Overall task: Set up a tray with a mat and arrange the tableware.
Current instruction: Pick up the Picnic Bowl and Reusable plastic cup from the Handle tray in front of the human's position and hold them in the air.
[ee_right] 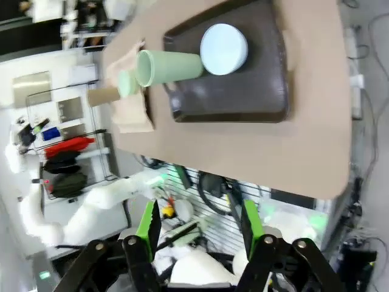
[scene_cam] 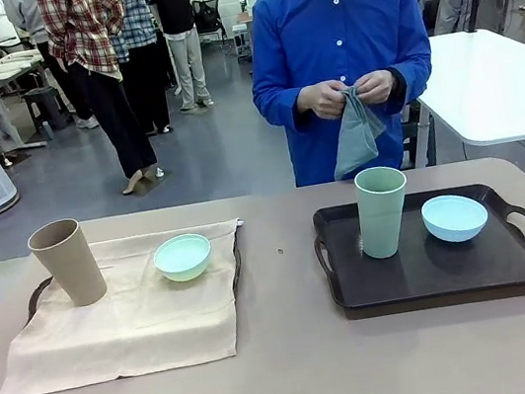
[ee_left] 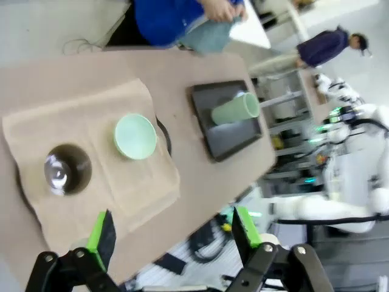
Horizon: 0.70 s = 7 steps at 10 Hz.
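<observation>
Front view: two trays, one matted, one bare

Item 1. Left tray [scene_cam: 236, 261], covered by a tan mat [scene_cam: 124, 329] that overhangs its near edge. On the mat stand the tan cup [scene_cam: 68, 263], upright at the far left, and the mint bowl [scene_cam: 183, 256] beside it. This set looks complete.

Item 2. Right tray [scene_cam: 435, 279], dark and uncovered. The sage green cup [scene_cam: 383, 211] and pale blue bowl [scene_cam: 455, 216] sit directly on it. They would probably need lifting before a mat could go beneath them.

Item 3. Grey-blue cloth [scene_cam: 356, 137], hanging from both of the person's hands [scene_cam: 322, 99] at the far side. It is likely the second mat, held ready to spread.

Item 4. Left gripper [ee_left: 172, 228], high above the table [scene_cam: 302, 381] and looking down on the matted tray. Its jaws are spread wide with nothing between them.

Item 5. Right gripper [ee_right: 199, 222], also raised and set back over the near table edge. Its fingers are apart and it holds nothing. Both arms appear clear of the person's work.
</observation>
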Motion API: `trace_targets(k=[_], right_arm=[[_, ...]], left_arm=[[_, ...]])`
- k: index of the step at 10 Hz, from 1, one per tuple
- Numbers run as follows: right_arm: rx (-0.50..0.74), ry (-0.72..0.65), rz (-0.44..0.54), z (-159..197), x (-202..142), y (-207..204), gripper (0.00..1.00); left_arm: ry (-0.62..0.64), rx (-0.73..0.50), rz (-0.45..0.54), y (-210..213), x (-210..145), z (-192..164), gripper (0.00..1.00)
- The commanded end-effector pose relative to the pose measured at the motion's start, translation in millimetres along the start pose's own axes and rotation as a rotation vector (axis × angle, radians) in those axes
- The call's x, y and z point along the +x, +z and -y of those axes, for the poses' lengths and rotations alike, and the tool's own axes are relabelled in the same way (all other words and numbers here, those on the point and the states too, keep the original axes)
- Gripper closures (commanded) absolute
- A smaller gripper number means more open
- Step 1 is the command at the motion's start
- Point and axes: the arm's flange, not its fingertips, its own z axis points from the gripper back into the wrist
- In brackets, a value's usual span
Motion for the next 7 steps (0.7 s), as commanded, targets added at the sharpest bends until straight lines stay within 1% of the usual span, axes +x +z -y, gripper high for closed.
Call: trace_targets(k=[1,2,3,4,5,6,7], right_arm=[[-0.183,-0.010,-0.048,-28,12,-26,0.30],[-0.246,0.029,-0.064,-43,15,-39,0.30],[-0.306,0.059,-0.062,-54,19,-55,0.30],[-0.353,0.083,-0.055,-63,24,-74,0.30],[-0.361,0.122,-0.065,-69,32,-99,0.30],[-0.358,0.178,-0.111,-75,37,-119,0.30],[-0.355,0.196,-0.144,-78,42,-134,0.30]], left_arm=[[-0.169,0.200,0.007,-40,10,38,0.00],[-0.296,0.282,0.004,-66,17,60,0.00],[-0.436,0.333,0.028,-91,21,83,0.00],[-0.532,0.322,0.000,-114,16,107,0.00],[-0.628,0.275,-0.065,-139,8,134,0.00],[-0.616,0.154,-0.236,-155,3,155,0.00],[-0.585,0.059,-0.364,-171,0,170,0.00]])
